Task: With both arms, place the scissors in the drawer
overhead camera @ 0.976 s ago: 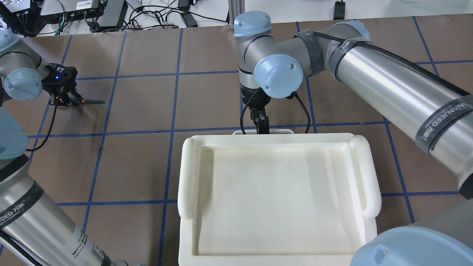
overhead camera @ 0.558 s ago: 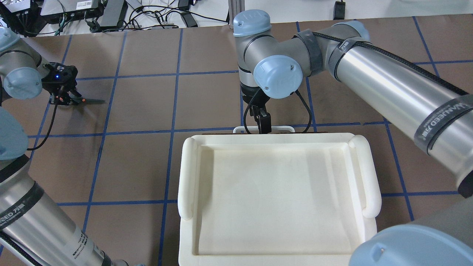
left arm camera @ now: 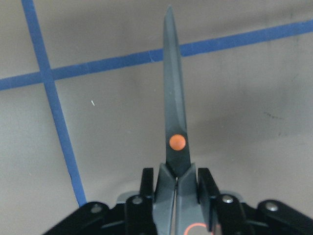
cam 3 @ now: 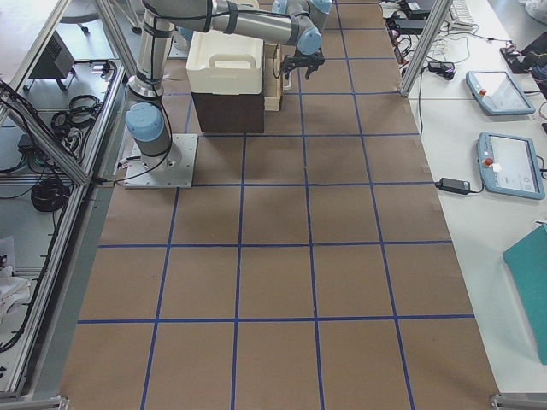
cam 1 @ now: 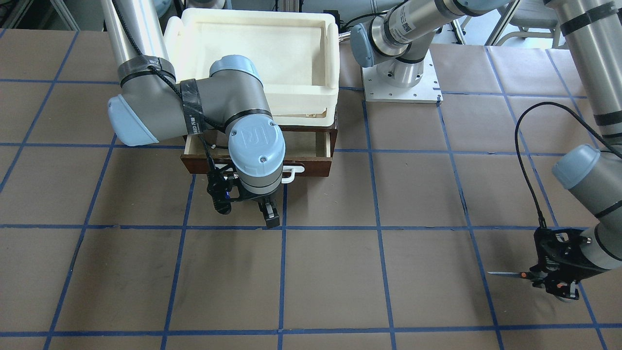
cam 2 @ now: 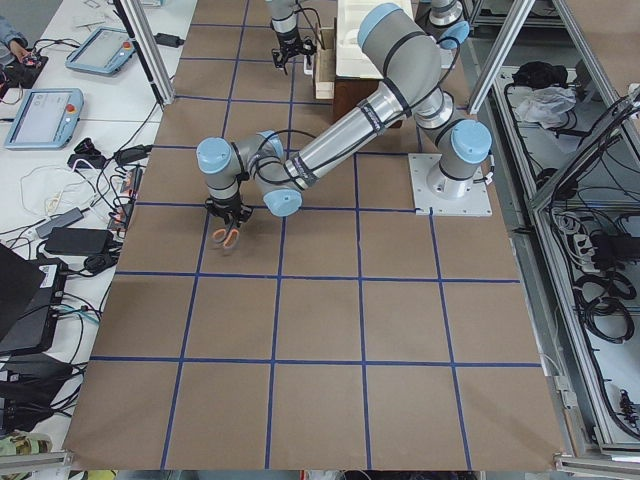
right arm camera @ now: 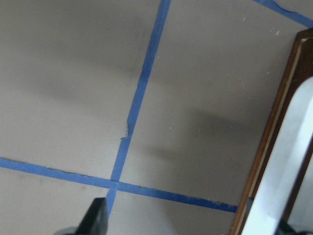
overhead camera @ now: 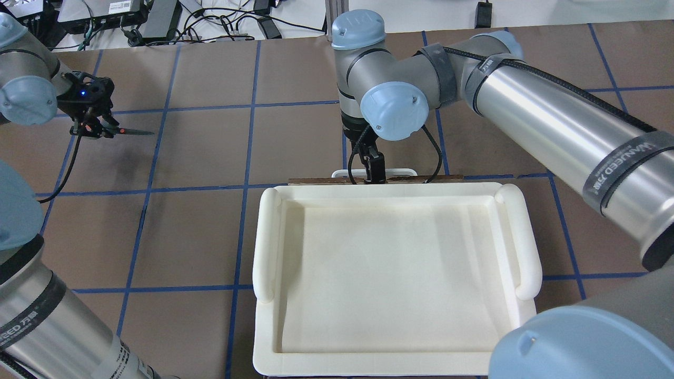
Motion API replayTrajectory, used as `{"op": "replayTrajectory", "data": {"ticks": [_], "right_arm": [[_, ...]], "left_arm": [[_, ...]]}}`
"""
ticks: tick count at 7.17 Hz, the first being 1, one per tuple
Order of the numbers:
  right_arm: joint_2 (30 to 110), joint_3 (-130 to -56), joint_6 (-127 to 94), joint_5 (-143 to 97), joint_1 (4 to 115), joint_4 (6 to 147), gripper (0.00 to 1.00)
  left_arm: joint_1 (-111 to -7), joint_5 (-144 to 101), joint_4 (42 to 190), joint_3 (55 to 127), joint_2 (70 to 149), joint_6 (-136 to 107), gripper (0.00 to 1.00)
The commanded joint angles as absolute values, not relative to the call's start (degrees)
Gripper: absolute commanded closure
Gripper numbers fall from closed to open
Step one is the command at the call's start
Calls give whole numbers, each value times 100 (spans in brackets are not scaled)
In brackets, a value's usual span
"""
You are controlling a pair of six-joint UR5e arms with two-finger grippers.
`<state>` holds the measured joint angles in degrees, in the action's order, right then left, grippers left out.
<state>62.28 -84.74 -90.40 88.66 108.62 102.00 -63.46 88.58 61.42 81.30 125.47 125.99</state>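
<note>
My left gripper (overhead camera: 93,128) is shut on the scissors (overhead camera: 126,131) by their handles at the far left of the table, blades pointing towards the table's middle. The left wrist view shows the scissors (left arm camera: 175,122) with their orange pivot dot between the gripper's (left arm camera: 176,196) fingers. My right gripper (overhead camera: 375,169) is open at the white handle (overhead camera: 403,172) of the drawer (cam 1: 311,167). In the right wrist view the handle (right arm camera: 281,186) lies beside one finger of the right gripper (right arm camera: 193,226). The drawer stands partly pulled out, its pale interior (cam 1: 303,142) showing.
A cream-white plastic tray (overhead camera: 266,247) sits on top of the dark wooden box (cam 3: 226,111) and hides most of the drawer from above. Brown paper with blue tape lines covers the table (overhead camera: 210,158). The left arm's base plate (cam 1: 401,85) is beside the box.
My right gripper has moved away from the robot with the handle, and the drawer's dark front edge has come out from under the tray. My left gripper has shifted slightly farther away with the scissors.
</note>
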Motion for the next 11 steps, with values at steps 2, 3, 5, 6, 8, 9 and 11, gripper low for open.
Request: {"op": "replayTrajectory", "data": {"ticks": [2, 3, 5, 6, 8, 9, 11], "right_arm": [[6091, -8192, -8869, 8939, 10820, 10283, 0], [6091, -8157, -8868, 8938, 10811, 10275, 0], [6021, -8034, -8790, 8938, 10802, 10274, 0], [5925, -7911, -8763, 8938, 10793, 10274, 0], [5722, -7683, -8754, 8938, 10784, 10283, 0], [5704, -7629, -8710, 8947, 10767, 10275, 0], [5687, -7603, -8632, 8938, 10688, 10283, 0]], "left_arm": [[-6661, 8894, 6765, 8130, 12078, 12411, 92], [-6688, 8912, 6872, 8130, 11954, 12236, 93], [-6758, 8903, 6978, 8130, 11813, 12217, 95], [-6898, 8912, 7126, 8130, 11673, 12086, 95], [-7031, 8912, 7409, 8130, 11462, 11848, 95], [-7040, 8903, 7470, 8130, 11435, 11848, 95], [-7101, 8912, 7488, 8130, 11356, 11761, 96]]}}
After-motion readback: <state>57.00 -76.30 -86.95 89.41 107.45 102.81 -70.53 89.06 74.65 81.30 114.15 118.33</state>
